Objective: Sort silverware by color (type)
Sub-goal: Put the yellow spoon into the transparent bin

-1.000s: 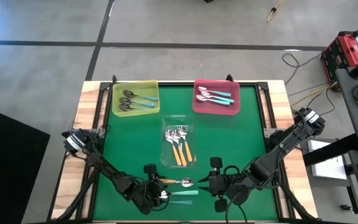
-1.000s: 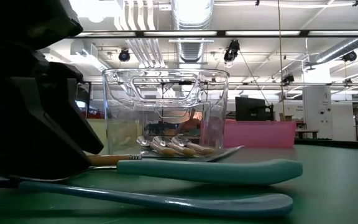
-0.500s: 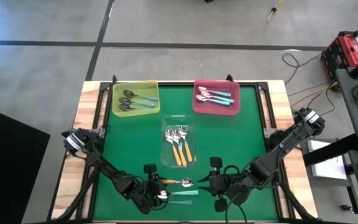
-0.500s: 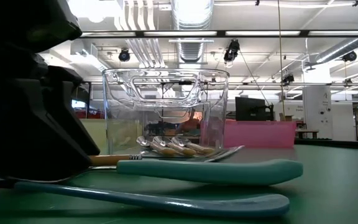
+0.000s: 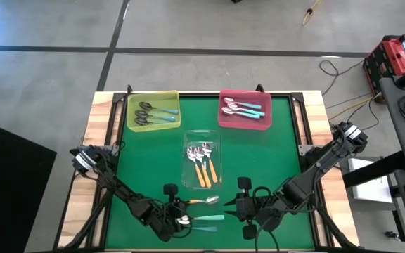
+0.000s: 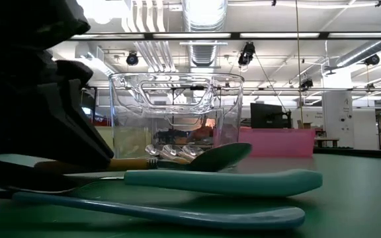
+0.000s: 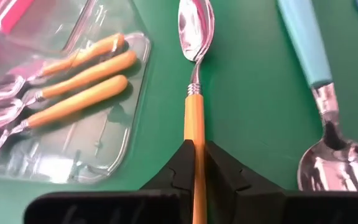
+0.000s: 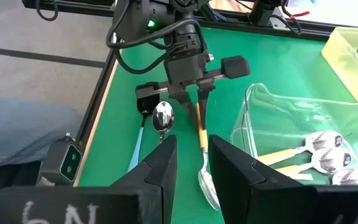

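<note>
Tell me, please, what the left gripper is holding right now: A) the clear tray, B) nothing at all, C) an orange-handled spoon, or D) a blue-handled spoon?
C: in the left wrist view the left gripper has its fingers shut on the handle of the orange-handled spoon, beside the clear tray; the low view shows that spoon's bowl raised off the table.

A green-topped bench (image 5: 259, 161) carries a yellow tray (image 5: 153, 98) and a pink tray (image 5: 245, 123) at its far edge, a clear tray (image 5: 201, 137) mid-bench.
</note>
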